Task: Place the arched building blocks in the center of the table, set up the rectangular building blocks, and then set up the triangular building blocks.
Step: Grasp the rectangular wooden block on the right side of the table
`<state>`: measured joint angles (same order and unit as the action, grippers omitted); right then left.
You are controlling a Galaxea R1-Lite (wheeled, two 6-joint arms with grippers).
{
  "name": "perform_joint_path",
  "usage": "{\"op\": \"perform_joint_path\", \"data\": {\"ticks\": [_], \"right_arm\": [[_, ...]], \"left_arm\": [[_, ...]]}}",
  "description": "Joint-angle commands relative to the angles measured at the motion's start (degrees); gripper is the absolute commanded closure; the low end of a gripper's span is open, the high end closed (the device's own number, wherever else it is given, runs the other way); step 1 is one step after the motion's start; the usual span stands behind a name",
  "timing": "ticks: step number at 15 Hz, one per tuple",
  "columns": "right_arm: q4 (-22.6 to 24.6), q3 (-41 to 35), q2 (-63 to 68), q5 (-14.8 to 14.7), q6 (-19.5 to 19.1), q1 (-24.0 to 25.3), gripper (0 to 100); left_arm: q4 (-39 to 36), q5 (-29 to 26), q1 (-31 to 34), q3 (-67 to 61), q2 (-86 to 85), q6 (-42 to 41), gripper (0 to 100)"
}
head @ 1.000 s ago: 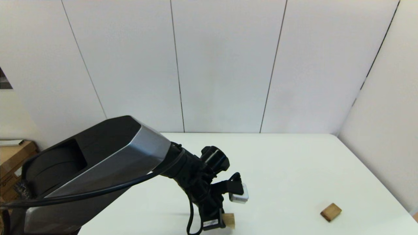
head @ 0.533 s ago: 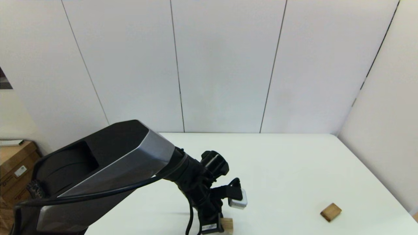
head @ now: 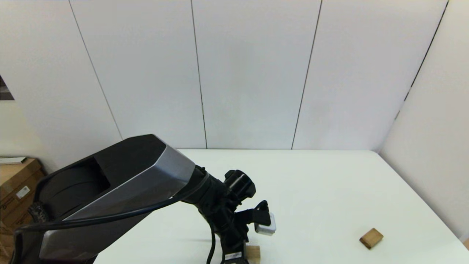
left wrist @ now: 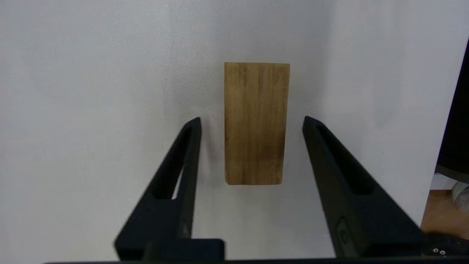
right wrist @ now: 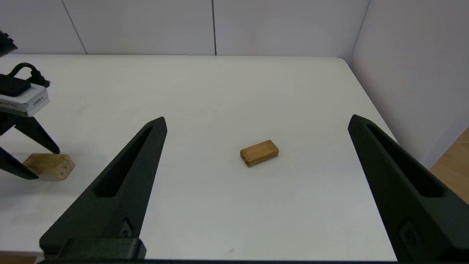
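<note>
Left wrist view shows our left end effector (left wrist: pixel 252 119) spread wide, one finger (left wrist: pixel 183 154) on each side of the pale arched block (left wrist: pixel 255 123), with a clear gap on both sides, so nothing is gripped any more. We judge the fingers straddle the block's narrow width because that is the span they can close on squarely. The block lies flat on the white counter (left wrist: pixel 91 91), and its curved hollow does not show from this angle. From the head view, the block (head: pixel 253 253) sits at the near edge of the counter (head: pixel 322 183), where we have just set it down. The darker rectangular block (head: pixel 371 238) lies flat well apart, toward our right. Our right end effector (right wrist: pixel 256 123) hangs wide and idle, facing that slab (right wrist: pixel 259 152), likely ready for its turn. We see no triangular block.
</note>
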<state>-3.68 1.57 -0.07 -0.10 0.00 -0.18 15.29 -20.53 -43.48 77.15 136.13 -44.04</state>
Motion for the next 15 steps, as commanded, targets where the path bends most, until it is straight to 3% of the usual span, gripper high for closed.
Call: {"op": "perform_joint_path", "data": {"ticks": [1,5,8,15], "right_arm": [[-0.01,0.01,-0.01,0.01,0.0,0.01,0],[-0.01,0.01,-0.01,0.01,0.0,0.01,0],[-0.01,0.01,-0.01,0.01,0.0,0.01,0],[-0.01,0.01,-0.01,0.01,0.0,0.01,0]], "left_arm": [[-0.08,-0.21,0.07,0.19,-1.31,0.01,0],[-0.08,-0.65,2.7,1.33,-7.99,0.1,0],[1.41,-1.88,8.59,0.8,-21.44,1.33,0],[5.1,-0.74,15.36,-6.05,-63.36,19.26,0]]}}
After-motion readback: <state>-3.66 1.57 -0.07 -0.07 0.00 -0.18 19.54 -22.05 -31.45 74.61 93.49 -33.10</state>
